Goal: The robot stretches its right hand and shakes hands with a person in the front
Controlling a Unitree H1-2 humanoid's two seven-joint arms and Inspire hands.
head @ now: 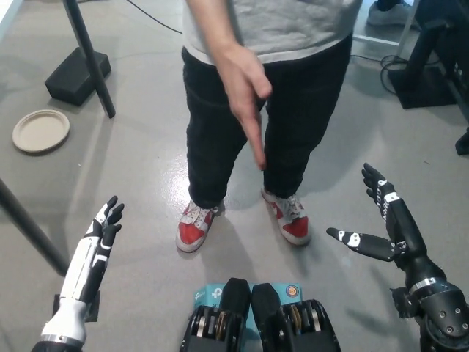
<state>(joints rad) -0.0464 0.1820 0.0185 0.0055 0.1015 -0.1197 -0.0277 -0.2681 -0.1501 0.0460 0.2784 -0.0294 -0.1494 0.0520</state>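
Black right hand [385, 220] open with fingers spread, well right of and below person's hand [245, 92], that hand flat with fingers pressed together, long axis pointing down toward robot; white left hand [99, 238] resting far lower-left, fingers straight.

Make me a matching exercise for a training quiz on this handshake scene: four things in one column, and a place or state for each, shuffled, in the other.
Column 1
1. right hand
2. left hand
3. person's hand
4. round plate

Column 2
A. lies on the floor at picture left
B. black, open with fingers spread, at lower right
C. held out and angled downward in front of the dark trousers
D. white, resting open at lower left

Pairs: 1-B, 2-D, 3-C, 4-A
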